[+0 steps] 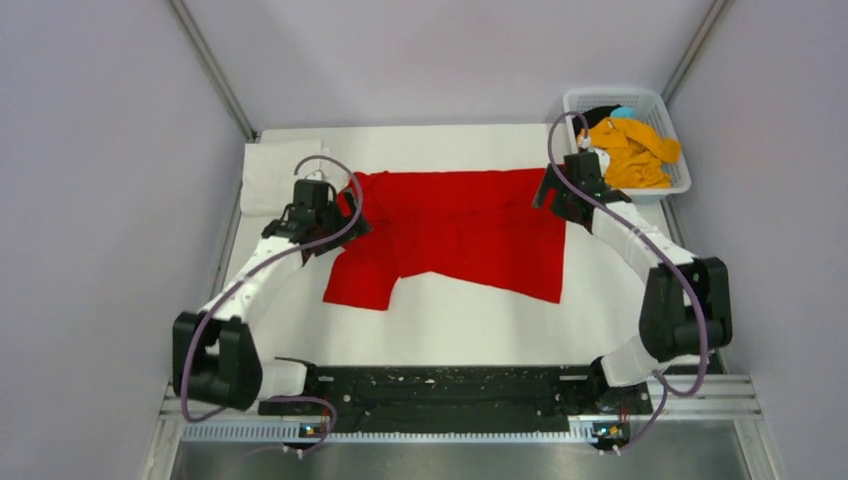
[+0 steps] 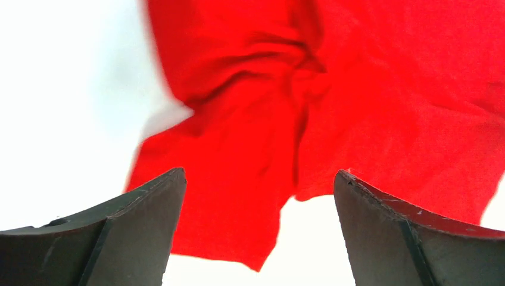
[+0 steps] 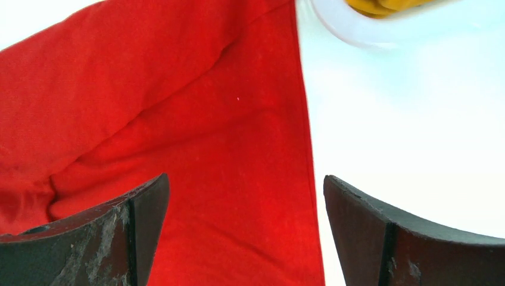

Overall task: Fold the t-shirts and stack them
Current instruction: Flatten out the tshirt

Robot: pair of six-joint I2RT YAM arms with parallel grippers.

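Red shirt (image 1: 455, 228) lies spread across the middle of the table (image 1: 480, 320), rumpled, one sleeve pointing to the near left. The left gripper (image 2: 259, 179) hovers over the shirt's left side with its fingers spread wide, holding nothing. Over on the other side, the right gripper (image 3: 245, 179) hangs above the shirt's straight right edge, jaws just as wide and empty. The orange shirt (image 1: 635, 152) lies in the basket (image 1: 650, 95) at the far right corner. A white shirt (image 1: 275, 178) lies folded at the far left.

No legible text or labels anywhere.
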